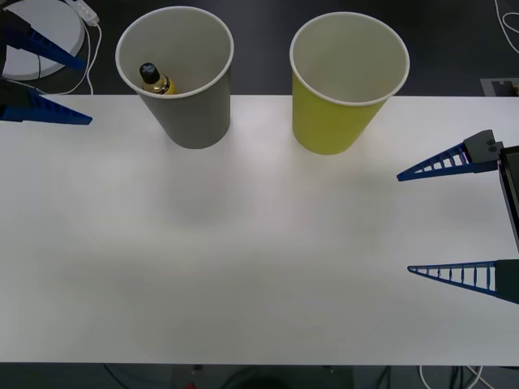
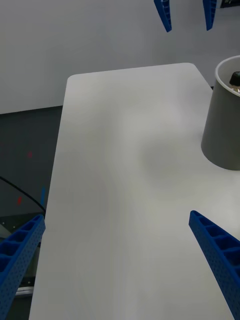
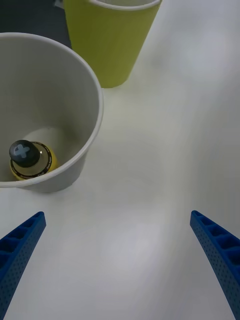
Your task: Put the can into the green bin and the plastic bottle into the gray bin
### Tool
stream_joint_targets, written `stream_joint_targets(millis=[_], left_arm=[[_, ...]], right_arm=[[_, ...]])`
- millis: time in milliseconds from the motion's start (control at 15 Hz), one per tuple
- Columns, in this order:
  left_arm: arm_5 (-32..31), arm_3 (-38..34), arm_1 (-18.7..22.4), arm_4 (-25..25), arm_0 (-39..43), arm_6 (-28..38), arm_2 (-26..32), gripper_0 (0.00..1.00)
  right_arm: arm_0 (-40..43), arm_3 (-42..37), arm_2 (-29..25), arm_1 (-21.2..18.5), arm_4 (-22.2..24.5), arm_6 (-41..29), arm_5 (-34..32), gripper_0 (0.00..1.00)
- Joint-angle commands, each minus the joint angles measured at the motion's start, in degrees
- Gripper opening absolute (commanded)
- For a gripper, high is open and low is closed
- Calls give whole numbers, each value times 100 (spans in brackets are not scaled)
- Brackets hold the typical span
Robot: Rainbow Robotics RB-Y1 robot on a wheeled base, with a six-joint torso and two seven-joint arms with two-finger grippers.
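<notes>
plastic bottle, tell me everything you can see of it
The plastic bottle is small, with a yellow body, a dark neck and a black screw cap. It stands roughly upright inside the gray bin, against the wall on the robot's left side, its cap a little below the white rim. From above, mostly the cap and the yellow shoulder show; the label cannot be read. Neither pincer touches it.
</notes>
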Motion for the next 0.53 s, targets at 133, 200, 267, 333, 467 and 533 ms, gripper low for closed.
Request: stream_joint_targets(millis=[133,200,267,333,467,533], left_arm=[[120,-22,13,358,767,-443,524,100],[137,-110,13,270,1136,-460,928,100],[146,-171,4,191,1462,-478,1254,100],[146,-250,-31,85,1875,-487,1702,100],[137,-373,-127,-64,2595,-539,2475,100],[137,-479,-207,-196,3061,-592,2976,100]], right_arm=[[0,0,0,0,0,0,0,100],[0,0,0,0,0,0,0,100],[0,0,0,0,0,0,0,100],[0,0,0,0,0,0,0,100],[0,0,0,0,0,0,0,100],[0,0,0,0,0,0,0,100]])
